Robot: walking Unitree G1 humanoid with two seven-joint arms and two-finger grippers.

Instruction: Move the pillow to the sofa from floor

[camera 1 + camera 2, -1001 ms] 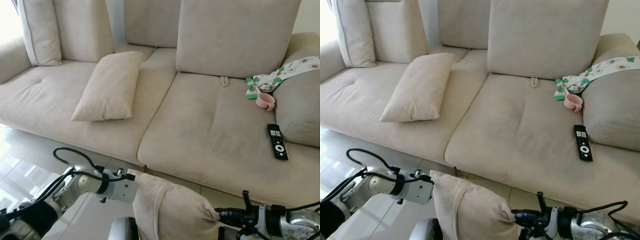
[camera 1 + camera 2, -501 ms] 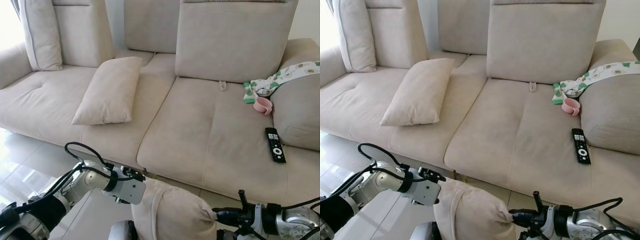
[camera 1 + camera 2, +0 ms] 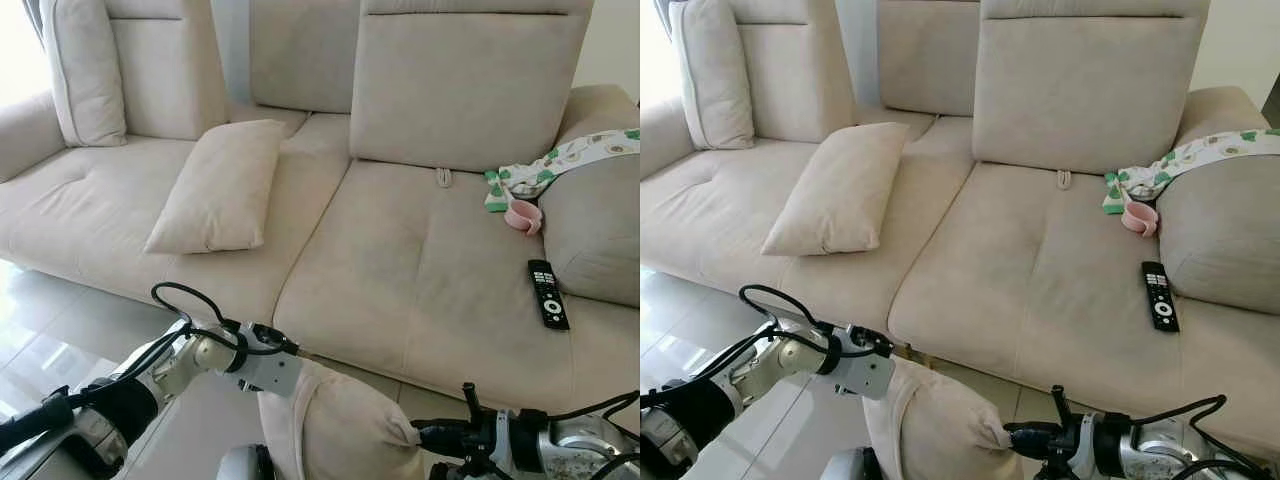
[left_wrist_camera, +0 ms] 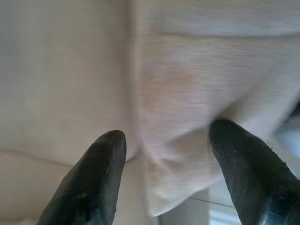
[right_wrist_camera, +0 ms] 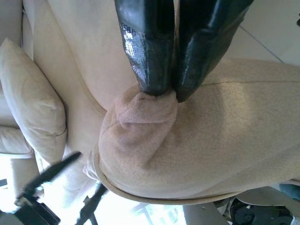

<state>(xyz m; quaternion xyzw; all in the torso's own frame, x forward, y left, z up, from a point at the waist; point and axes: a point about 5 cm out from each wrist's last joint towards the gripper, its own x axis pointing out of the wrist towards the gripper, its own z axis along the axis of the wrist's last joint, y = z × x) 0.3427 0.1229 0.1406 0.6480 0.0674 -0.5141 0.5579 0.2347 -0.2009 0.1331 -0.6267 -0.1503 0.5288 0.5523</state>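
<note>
I have the plump beige fabric pillow point(image 3: 340, 425) held up between both arms at six o'clock in the head views, just short of the front edge of the wide beige fabric sofa point(image 3: 400, 260) and above the glossy pale tiled floor point(image 3: 60, 330). My right gripper point(image 5: 166, 91) comes in from about four o'clock and is clenched on a pinched corner of the pillow; from the right wrist I see the two black fingers point(image 5: 145, 51) nearly together with a nub of fabric squeezed between their tips. My left gripper point(image 4: 166, 140) comes in from about eight o'clock and meets the pillow's upper left corner. From the left wrist its fingers point(image 4: 93, 178) are spread wide, with a fold of the pillow's cloth lying between them, so I read it as released and not biting.

On the sofa, a second flat beige cushion point(image 3: 220, 185) lies tilted on the left seat at eleven o'clock, and a tall upright beige back cushion point(image 3: 85, 70) stands at the far left. At two to three o'clock sit a black remote control point(image 3: 547, 293) on the right seat, a small pink cup point(image 3: 523, 215) just beyond it, and a white cloth with green print point(image 3: 560, 160) draped over the right armrest.
</note>
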